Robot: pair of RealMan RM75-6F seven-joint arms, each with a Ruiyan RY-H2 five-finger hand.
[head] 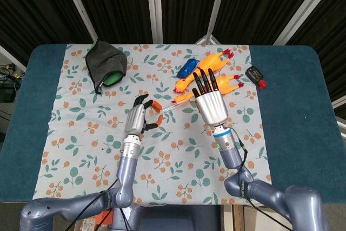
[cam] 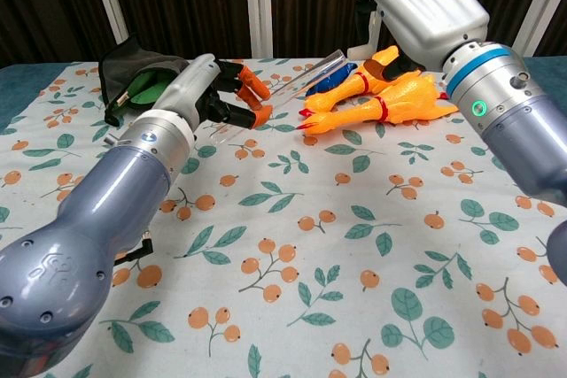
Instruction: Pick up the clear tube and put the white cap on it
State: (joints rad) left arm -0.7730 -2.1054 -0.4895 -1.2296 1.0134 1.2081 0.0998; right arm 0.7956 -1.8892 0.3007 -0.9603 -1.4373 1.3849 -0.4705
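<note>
While the left hand [cam: 213, 90] pinches the clear tube [cam: 306, 77] by its end, raised off the surface [head: 281, 101], it may slip or tilt; right hand [head: 210, 104] hovers released, white cap not visible.

A blue-topped table [head: 292, 96] carries a white cloth printed with orange fruit and green leaves [head: 178, 160]. The left hand [head: 138, 116] holds the near end of a clear plastic tube [head: 168, 110], which slants toward the far right. The right hand [head: 210, 101] hangs with fingers extended over two orange rubber chickens [head: 216, 60]. A dark grey pouch with green lining [head: 105, 66] lies far left; a small black and red object [head: 255, 75] lies right.
</note>
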